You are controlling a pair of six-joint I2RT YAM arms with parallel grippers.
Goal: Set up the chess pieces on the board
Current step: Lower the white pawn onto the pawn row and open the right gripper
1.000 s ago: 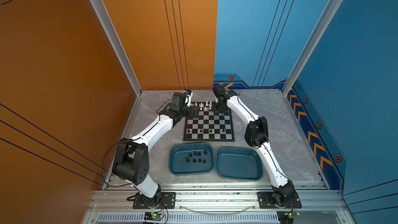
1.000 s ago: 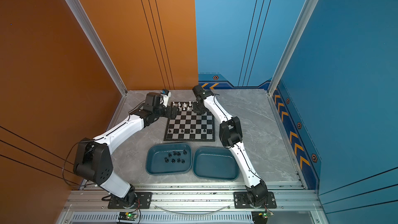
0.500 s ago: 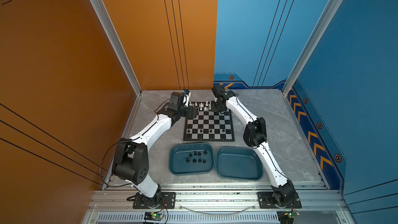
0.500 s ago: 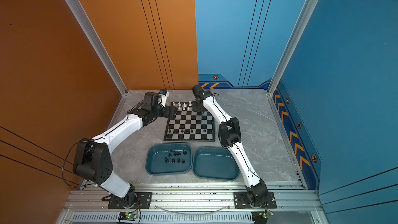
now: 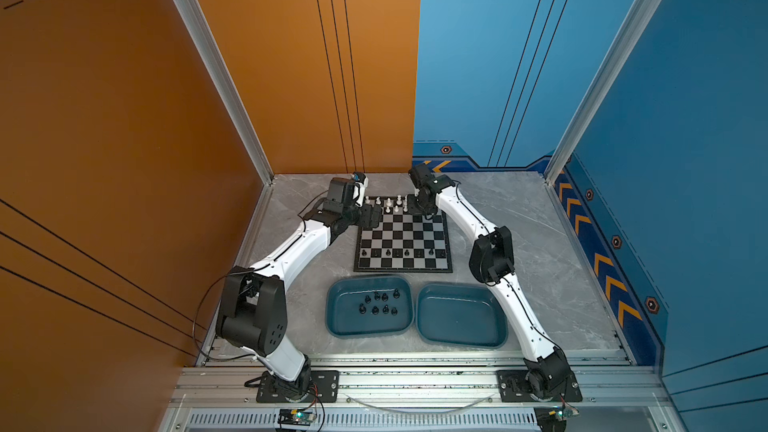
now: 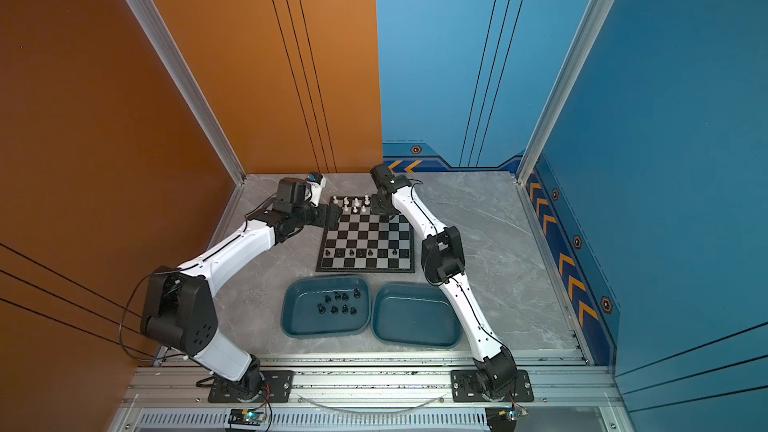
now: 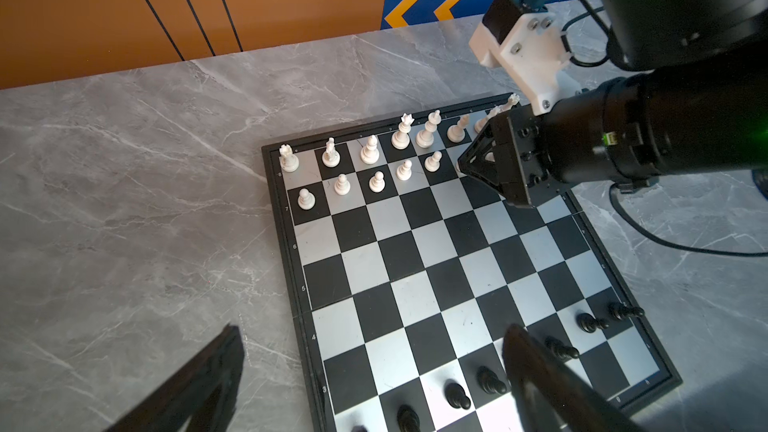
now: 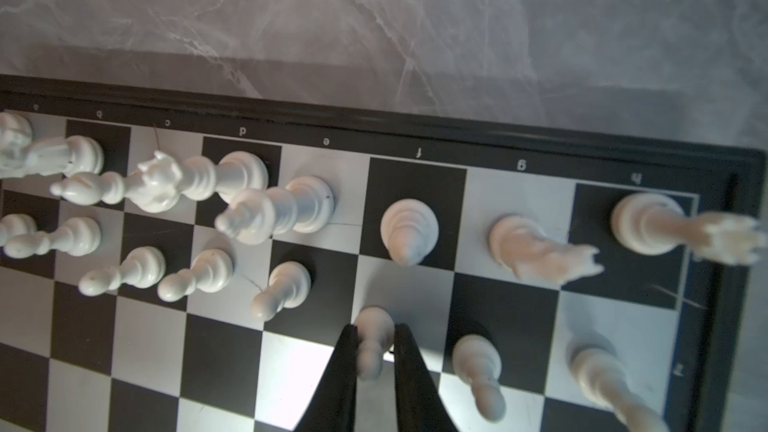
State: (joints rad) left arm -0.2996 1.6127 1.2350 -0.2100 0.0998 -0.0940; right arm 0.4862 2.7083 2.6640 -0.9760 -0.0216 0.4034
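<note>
Little differs from a second ago: both arms reach over the same upper end of the board (image 5: 402, 238). Right fingers (image 8: 409, 371), bottom centre of the right wrist view, stand narrowly apart around a white pawn (image 8: 373, 326) upright on a silver square; one touches it, a sliver shows beside the other, so grip cannot be told. Left fingers (image 7: 208, 376) gape wide, empty, at the left wrist view's bottom. White pieces (image 5: 388, 202) line the board's upper rows, black pawns (image 5: 364, 252) a lower row; eight black pieces (image 5: 375, 309) sit in the left teal tray (image 5: 345, 326).
</note>
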